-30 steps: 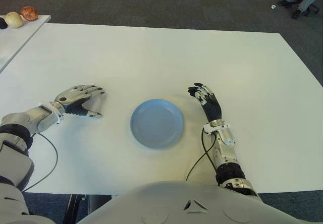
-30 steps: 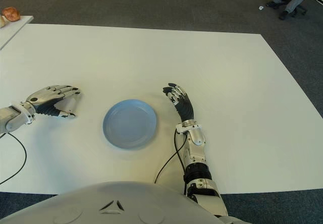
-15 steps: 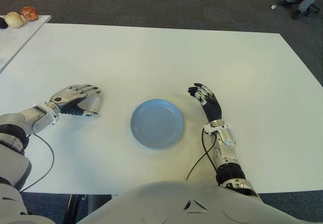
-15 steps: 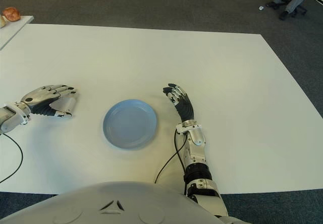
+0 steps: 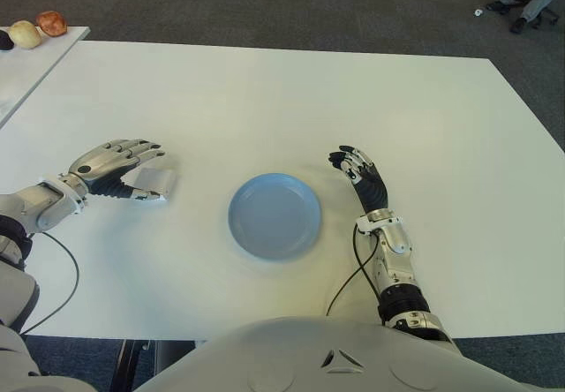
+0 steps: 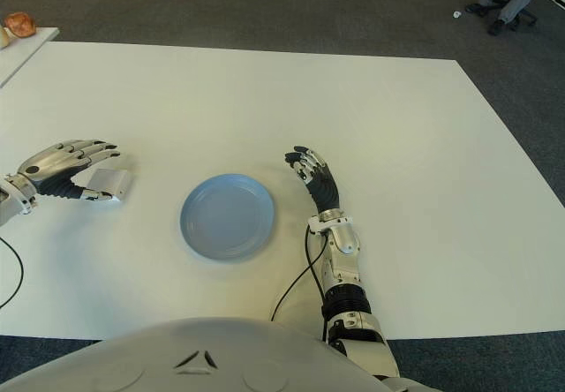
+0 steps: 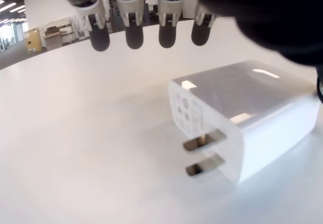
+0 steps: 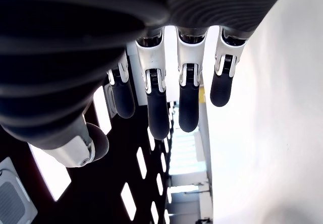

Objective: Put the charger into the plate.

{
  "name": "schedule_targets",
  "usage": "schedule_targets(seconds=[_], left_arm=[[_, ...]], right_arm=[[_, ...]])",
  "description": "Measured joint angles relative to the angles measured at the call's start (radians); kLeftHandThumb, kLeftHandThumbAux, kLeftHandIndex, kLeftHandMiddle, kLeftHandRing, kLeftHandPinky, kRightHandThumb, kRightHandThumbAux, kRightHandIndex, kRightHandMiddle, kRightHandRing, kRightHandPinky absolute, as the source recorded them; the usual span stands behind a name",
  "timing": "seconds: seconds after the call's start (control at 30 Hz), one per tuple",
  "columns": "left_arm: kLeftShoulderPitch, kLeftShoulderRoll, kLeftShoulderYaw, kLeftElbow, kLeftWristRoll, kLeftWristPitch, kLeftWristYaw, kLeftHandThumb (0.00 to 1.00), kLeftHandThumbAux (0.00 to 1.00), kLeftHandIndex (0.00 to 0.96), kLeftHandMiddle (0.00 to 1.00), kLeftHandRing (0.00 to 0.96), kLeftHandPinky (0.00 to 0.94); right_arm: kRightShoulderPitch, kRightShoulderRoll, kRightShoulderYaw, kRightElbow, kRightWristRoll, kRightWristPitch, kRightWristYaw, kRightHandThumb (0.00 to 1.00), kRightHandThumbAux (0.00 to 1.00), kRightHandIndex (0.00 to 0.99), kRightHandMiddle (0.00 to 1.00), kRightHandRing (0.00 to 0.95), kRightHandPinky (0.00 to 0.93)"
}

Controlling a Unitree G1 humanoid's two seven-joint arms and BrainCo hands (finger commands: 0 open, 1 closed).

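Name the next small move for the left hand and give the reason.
Probably bring the left hand back over the charger and close the fingers on it. The charger lies free on the table, prongs showing in the wrist view, and the fingers are spread with nothing held. The plate is empty; the right hand shows beside it.

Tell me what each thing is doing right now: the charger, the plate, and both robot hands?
charger: lying on its side on the white table, prongs out, not held.
plate: empty, upright on the table.
left hand: fingers open above the charger, holding nothing.
right hand: fingers open, holding nothing, right of the plate.
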Motion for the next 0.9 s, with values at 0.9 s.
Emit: schedule_targets(seconds=[0.9], left_arm=[[-0.001, 0.055, -0.038, -0.011, 0.042, -0.041, 0.033, 0.366, 0.292, 0.0, 0.0, 0.0, 0.049]], right_arm=[[-0.008, -0.002, 0.0, 0.012, -0.001, -0.006, -0.001, 0.0, 0.574, 0.227, 0.351, 0.287, 0.22]])
